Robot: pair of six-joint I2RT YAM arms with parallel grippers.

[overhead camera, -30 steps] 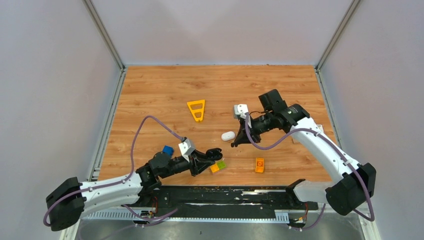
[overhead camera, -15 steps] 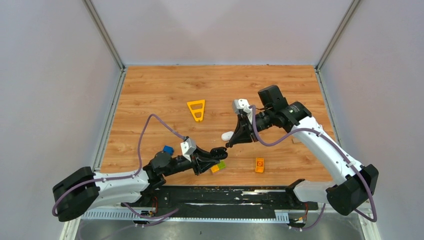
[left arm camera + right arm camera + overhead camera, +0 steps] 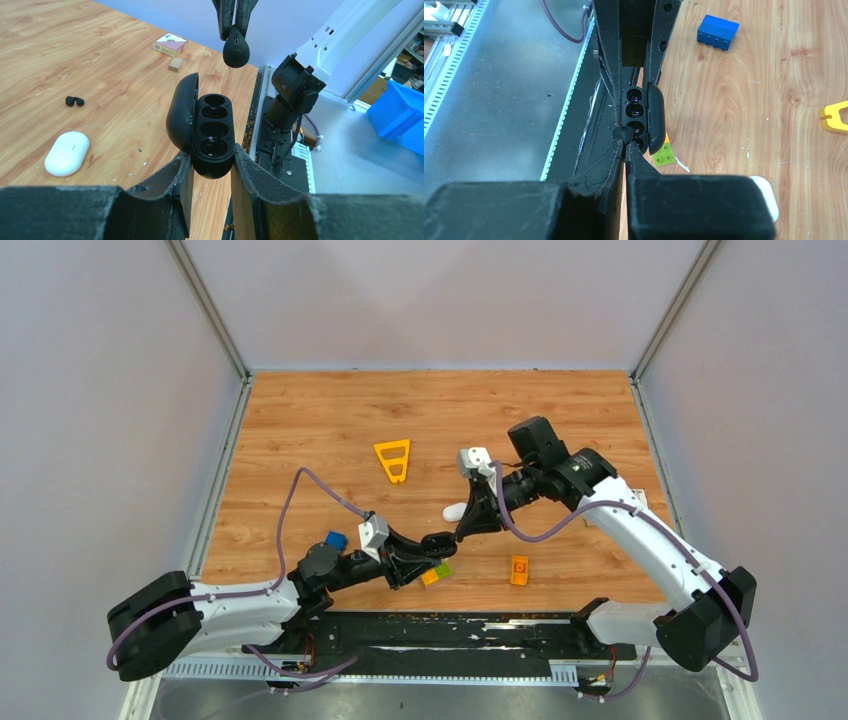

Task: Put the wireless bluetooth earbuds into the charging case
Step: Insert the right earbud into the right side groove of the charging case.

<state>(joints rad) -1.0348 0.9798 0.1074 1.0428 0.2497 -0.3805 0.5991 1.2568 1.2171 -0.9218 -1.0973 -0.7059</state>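
Observation:
My left gripper [image 3: 210, 161] is shut on a black charging case [image 3: 212, 135] with its clamshell lid open; both sockets look empty. My right gripper [image 3: 625, 138] is shut on a glossy black earbud [image 3: 235, 50] and holds it just above the case's far end, apart from it. In the top view the two grippers, left [image 3: 437, 542] and right [image 3: 463, 531], meet near the table's front middle. A second black earbud [image 3: 74, 101] lies on the table. A white oval closed case [image 3: 455, 511] lies behind them, also in the left wrist view [image 3: 66, 153].
A green and orange brick [image 3: 435, 573] lies under the grippers. An orange brick [image 3: 519, 570] is to the right, a blue brick [image 3: 335, 540] to the left, a yellow triangular piece [image 3: 393, 460] further back. A small box [image 3: 170, 44] and wooden cube [image 3: 175, 64] lie far right.
My right gripper has risen slightly with the earbud, staying close to the black case. My left gripper has lifted the open case slightly towards it.

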